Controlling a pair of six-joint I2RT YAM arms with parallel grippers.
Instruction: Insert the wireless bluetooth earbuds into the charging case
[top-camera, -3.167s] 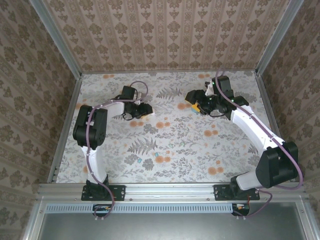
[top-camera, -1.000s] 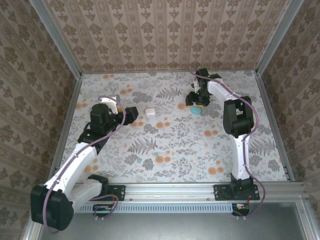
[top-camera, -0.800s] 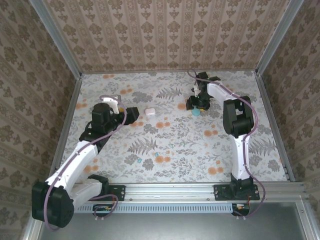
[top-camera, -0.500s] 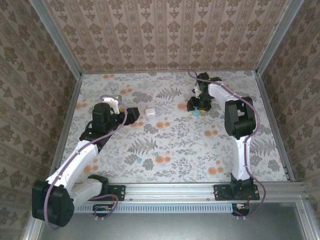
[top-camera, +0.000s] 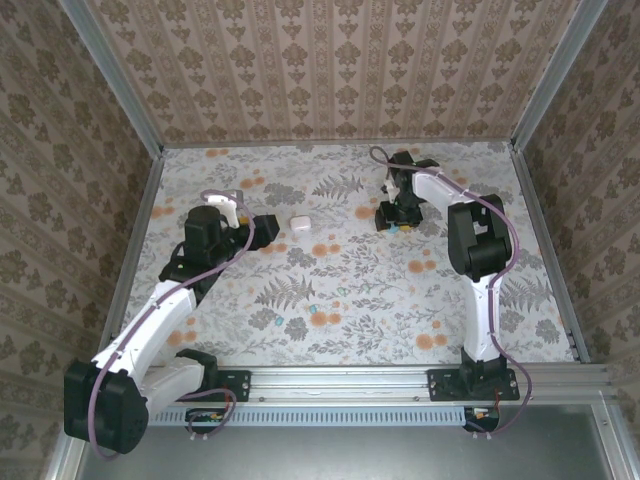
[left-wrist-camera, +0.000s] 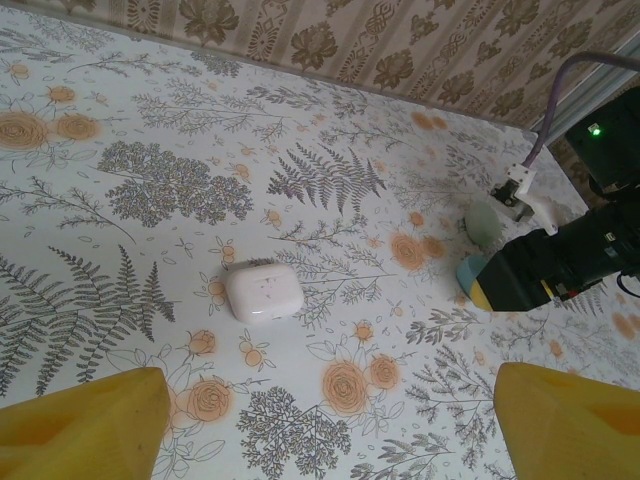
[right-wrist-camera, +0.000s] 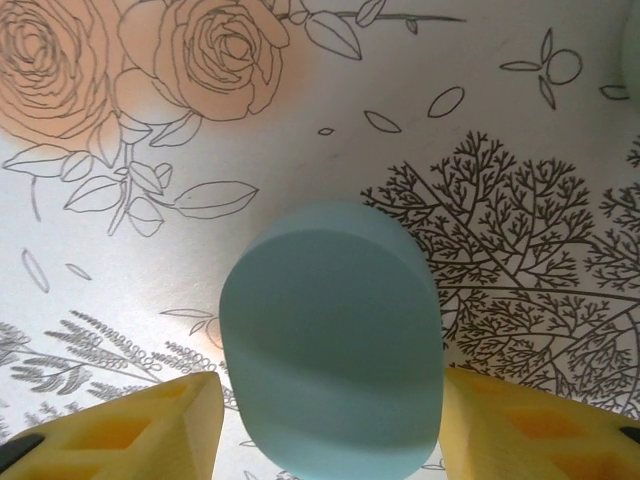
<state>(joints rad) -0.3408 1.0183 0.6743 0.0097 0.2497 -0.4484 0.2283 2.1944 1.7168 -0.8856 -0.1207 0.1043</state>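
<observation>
R pincer (right-wrist-camera: 327, 420) straddles teal case (right-wrist-camera: 330, 330), case long axis fwd between jaws; can't tell if gripping. L pincer (left-wrist-camera: 327, 420) wide, white case (left-wrist-camera: 263, 291) dead ahead.

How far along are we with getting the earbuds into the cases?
Nothing looks done: the white case lies shut, and small teal earbuds lie loose, apart from both cases. In hand: the right gripper straddles the teal case; whether it grips yet, I cannot tell. The left gripper hangs open short of the white case. Left: opening a case and seating the earbuds.
</observation>
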